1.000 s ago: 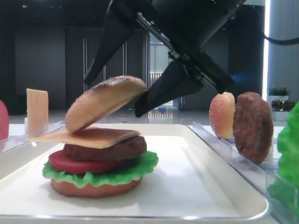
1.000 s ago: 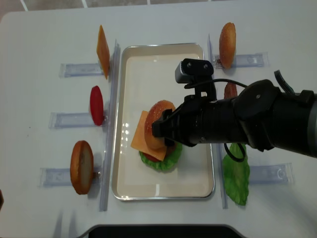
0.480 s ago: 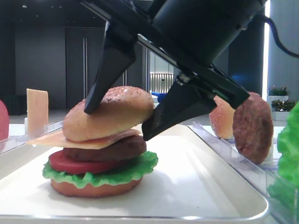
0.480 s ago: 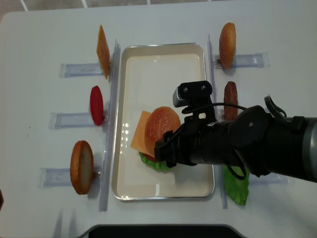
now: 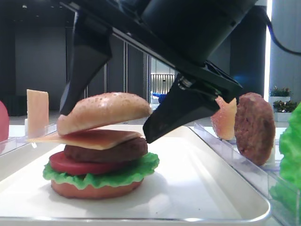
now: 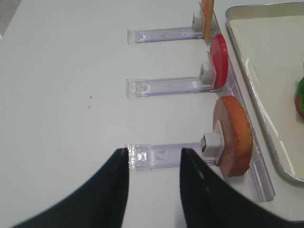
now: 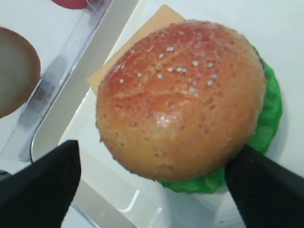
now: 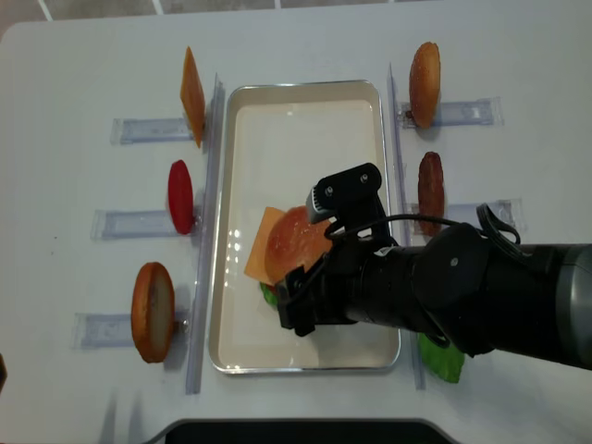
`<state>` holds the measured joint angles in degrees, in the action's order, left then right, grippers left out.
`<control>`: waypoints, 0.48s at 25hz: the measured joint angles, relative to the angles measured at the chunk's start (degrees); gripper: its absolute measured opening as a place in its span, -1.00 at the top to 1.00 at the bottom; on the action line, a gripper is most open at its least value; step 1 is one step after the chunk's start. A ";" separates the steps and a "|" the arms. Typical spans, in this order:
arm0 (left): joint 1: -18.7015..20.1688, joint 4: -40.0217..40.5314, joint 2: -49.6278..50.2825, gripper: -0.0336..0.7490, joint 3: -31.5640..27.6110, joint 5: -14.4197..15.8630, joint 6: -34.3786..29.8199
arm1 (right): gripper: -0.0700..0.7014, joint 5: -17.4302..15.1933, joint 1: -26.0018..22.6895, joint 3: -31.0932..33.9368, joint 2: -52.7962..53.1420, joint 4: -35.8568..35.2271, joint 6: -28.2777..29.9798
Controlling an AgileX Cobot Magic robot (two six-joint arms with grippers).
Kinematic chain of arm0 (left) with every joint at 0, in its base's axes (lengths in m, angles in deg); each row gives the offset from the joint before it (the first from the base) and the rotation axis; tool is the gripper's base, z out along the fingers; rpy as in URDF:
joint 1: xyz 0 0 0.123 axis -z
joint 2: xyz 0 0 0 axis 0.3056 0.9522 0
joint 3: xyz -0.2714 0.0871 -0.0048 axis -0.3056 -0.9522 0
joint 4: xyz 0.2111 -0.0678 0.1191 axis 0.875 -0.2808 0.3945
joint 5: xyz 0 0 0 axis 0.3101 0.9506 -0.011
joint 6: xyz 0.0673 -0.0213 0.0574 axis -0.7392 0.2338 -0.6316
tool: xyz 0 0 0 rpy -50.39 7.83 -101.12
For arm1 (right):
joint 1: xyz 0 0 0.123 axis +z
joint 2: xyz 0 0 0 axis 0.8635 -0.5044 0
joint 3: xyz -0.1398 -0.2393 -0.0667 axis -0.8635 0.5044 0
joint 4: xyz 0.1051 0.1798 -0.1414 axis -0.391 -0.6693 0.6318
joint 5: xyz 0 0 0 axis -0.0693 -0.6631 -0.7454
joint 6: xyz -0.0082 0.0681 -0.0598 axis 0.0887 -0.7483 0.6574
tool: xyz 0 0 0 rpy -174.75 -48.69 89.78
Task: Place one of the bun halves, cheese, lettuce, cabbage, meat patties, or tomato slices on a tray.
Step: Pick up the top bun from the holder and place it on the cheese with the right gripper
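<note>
One bun top now sits free on the stack; half a second ago the right gripper pinched it, now its jaws stand spread wide, either side, not touching. Directly under the claw: one cheese, one patty, one tomato, one lettuce, one bottom bun, all on tray. Right of claw: spare bun, patty. Left: rack tomato. Left gripper parted, holding nothing, off-tray.

Right arm hides most of the lettuce
</note>
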<state>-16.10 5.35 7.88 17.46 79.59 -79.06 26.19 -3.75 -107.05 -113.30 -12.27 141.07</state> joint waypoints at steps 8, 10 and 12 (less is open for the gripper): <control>0.00 0.00 0.00 0.19 0.00 0.00 0.00 | -0.71 -0.04 0.00 0.00 0.00 0.00 5.04; 0.00 0.00 0.00 0.19 0.00 0.00 0.00 | -0.71 -0.04 0.00 0.00 0.00 0.00 5.28; 0.00 0.00 0.00 0.19 0.00 0.00 0.00 | -0.71 0.01 0.00 0.00 0.00 0.00 6.31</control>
<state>-16.10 5.35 7.88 17.46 79.59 -79.06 26.20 -3.75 -107.05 -113.30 -12.27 147.38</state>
